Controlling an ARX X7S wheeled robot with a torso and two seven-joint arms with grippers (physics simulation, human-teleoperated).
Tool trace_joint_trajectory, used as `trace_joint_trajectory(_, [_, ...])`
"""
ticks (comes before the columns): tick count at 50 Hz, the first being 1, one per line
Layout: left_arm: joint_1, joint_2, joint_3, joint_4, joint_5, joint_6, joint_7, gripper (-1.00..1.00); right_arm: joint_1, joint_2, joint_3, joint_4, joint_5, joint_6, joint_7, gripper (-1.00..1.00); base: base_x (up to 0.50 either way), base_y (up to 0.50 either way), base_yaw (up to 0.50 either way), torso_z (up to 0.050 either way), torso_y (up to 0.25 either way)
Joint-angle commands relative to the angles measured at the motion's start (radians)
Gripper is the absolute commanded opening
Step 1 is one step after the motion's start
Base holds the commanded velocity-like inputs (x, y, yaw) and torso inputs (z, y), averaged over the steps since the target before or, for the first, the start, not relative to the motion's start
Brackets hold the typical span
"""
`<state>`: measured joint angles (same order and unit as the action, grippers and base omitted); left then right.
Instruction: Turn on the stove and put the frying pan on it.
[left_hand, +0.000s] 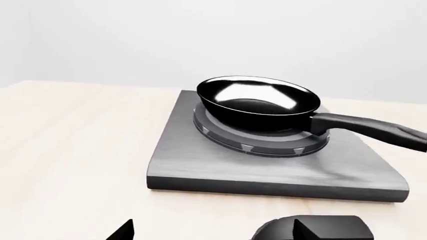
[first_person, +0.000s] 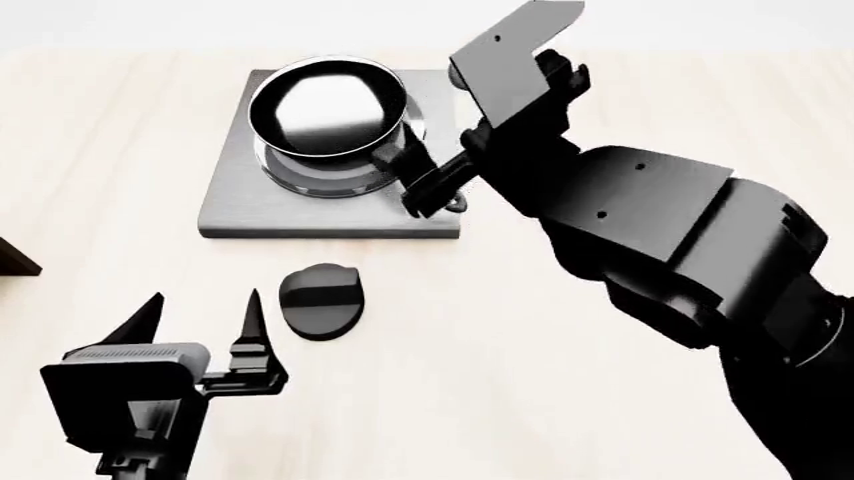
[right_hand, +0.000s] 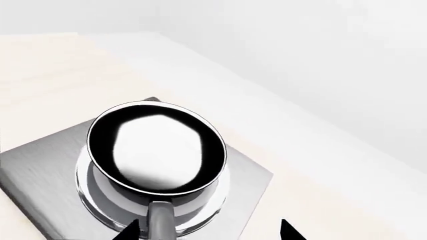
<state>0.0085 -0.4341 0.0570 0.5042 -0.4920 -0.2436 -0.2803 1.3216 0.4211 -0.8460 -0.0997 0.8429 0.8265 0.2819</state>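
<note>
Right gripper apparently spread around frying pan handle; pan on stove; left gripper spread.

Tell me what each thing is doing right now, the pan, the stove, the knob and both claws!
frying pan: upright and empty, sitting on the burner.
stove: flat on the table; on or off, cannot tell.
knob: on the table beside the stove, untouched.
left claw: open, holding nothing.
right claw: open around the pan handle.

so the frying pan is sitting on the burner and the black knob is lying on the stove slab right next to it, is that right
Partly. The frying pan does sit on the burner of the stove, but the black knob is not on the slab: the head view shows it on the wooden table, off the stove's front edge.
</note>
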Motion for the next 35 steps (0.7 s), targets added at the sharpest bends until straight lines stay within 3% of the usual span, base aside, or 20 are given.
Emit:
trace_joint_trajectory(1, [-0.017,-0.005,-0.019,0.021,-0.009,-0.012,-0.025,1.0,-0.111,0.167,0.105,-0.294,0.021,-0.049,0.162,1.0,0.0,0.0,0.0,0.0,0.0])
trace_joint_trajectory(12, [-0.039,-0.013,-0.053,0.076,-0.015,0.003,-0.048,1.0,-0.337,0.351,0.233,-0.6,0.021,-0.168,0.376,1.0,0.0,0.0,0.0,0.0,0.0])
trace_joint_trajectory(18, [-0.042,-0.014,-0.091,0.128,-0.028,0.032,-0.062,1.0,-0.474,0.458,0.275,-0.737,-0.072,-0.251,0.485,1.0,0.0,0.0,0.0,0.0,0.0])
trace_joint_trajectory(29, [-0.027,0.004,-0.144,0.19,-0.043,0.106,-0.076,1.0,-0.768,0.608,0.39,-0.83,-0.18,-0.469,0.659,1.0,0.0,0.0,0.0,0.0,0.0])
trace_joint_trajectory(35, [-0.016,0.017,-0.153,0.197,-0.033,0.132,-0.083,1.0,-1.04,0.68,0.433,-0.819,-0.332,-0.689,0.765,1.0,0.0,0.0,0.0,0.0,0.0])
